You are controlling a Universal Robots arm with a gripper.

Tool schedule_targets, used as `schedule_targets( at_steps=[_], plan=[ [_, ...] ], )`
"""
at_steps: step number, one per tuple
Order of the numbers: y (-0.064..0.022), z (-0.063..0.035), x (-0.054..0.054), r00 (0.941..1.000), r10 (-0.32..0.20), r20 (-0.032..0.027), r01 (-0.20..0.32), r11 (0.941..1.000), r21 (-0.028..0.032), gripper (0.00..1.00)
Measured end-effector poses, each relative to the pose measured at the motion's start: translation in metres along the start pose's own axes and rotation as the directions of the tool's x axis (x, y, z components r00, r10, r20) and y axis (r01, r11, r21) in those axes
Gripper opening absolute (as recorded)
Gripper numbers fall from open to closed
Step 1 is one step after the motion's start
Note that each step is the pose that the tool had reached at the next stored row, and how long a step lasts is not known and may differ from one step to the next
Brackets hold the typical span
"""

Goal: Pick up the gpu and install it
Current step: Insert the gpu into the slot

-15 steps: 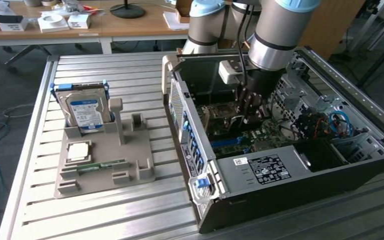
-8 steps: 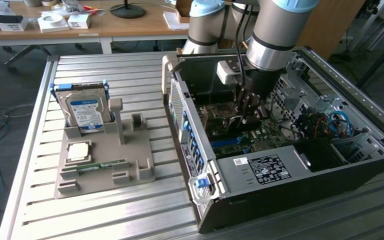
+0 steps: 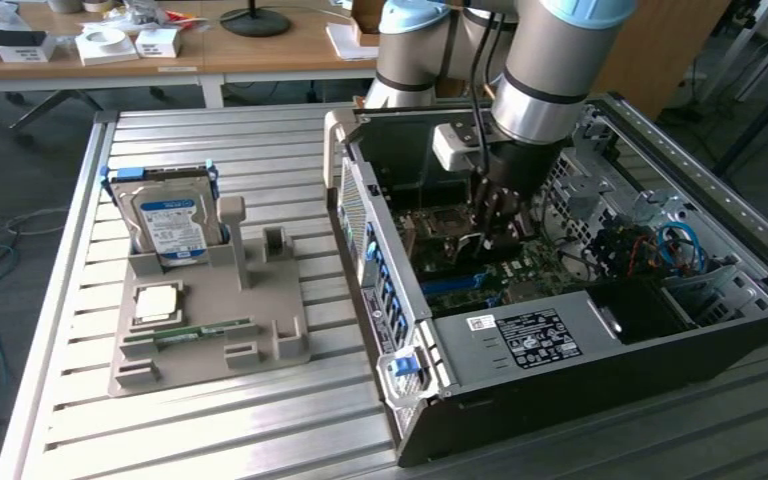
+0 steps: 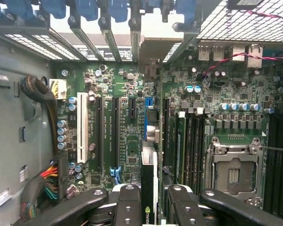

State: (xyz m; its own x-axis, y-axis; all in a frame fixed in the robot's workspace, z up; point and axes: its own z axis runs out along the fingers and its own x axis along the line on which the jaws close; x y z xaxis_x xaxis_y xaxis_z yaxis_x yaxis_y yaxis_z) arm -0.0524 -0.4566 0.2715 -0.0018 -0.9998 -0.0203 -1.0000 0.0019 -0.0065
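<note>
The black two-fingered gripper (image 4: 151, 200) is clamped on the gpu (image 4: 149, 176), a thin flat card seen edge-on with a logo strip on it, inside the open dark-grey metal computer case (image 3: 558, 410). The card hangs over the green motherboard (image 4: 127, 141), between the long black expansion slots (image 4: 115, 136) and the row of dark memory slots (image 4: 191, 141); I cannot tell whether it touches the board
</note>
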Motion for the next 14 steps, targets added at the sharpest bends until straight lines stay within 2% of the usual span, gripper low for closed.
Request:
schedule_targets(
  at_steps=[5,14],
  plan=[
    [0.0001,0.0046,0.0001,1.0,0.0,0.0001,0.0,1.0,0.0,0.27],
    [0.0038,0.0052,0.0001,1.0,0.0,0.0001,0.0,1.0,0.0001,0.27]
  ],
)
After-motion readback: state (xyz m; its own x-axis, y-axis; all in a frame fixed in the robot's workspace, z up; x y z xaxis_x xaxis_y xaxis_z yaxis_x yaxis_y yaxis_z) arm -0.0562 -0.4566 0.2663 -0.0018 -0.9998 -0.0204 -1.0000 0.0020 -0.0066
